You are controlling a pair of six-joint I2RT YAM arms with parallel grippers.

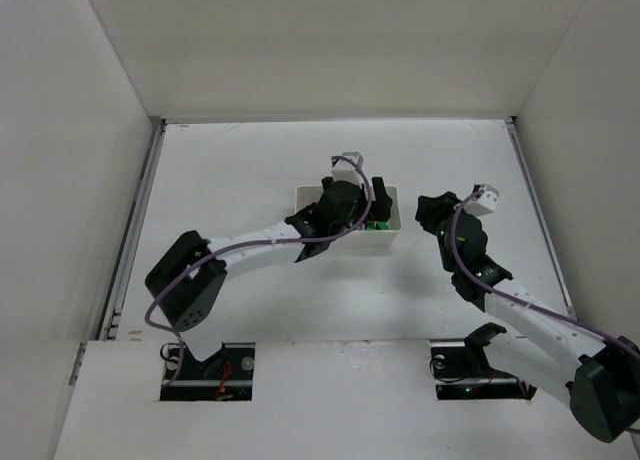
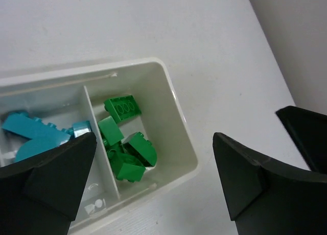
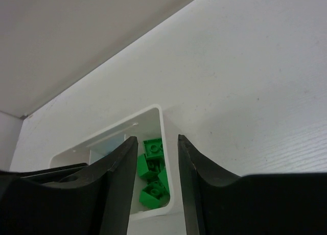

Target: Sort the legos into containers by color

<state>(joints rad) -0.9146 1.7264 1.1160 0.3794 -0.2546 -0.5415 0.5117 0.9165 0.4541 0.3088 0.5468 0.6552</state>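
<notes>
L pincer [image 2: 153, 143] released wide, over tray [image 2: 180, 123] compartment w/ green legos [image 2: 122, 108]. Cyan legos [image 2: 30, 133] in adjacent compartment. R pincer [image 3: 157, 141] slightly parted, empty, near tray.

The tray [image 2: 176, 117] is white plastic, smooth and glossy, with light glinting along its rim and divider. The green bricks [image 2: 122, 107] in it are hard, shiny plastic with moulded studs. The cyan bricks [image 2: 30, 130] have the same gloss, and one edge catches a bright highlight. The left claw [image 2: 153, 138] has matt black plastic fingers [image 2: 51, 184] with a faint sheen along the edges, and the right claw [image 3: 157, 143] looks alike. The surface [image 3: 255, 92] is white and matt, finely grained up close. The walls [image 1: 330, 40] are flat, matt white. The cable [image 1: 250, 246] has a smooth purple sheath.
</notes>
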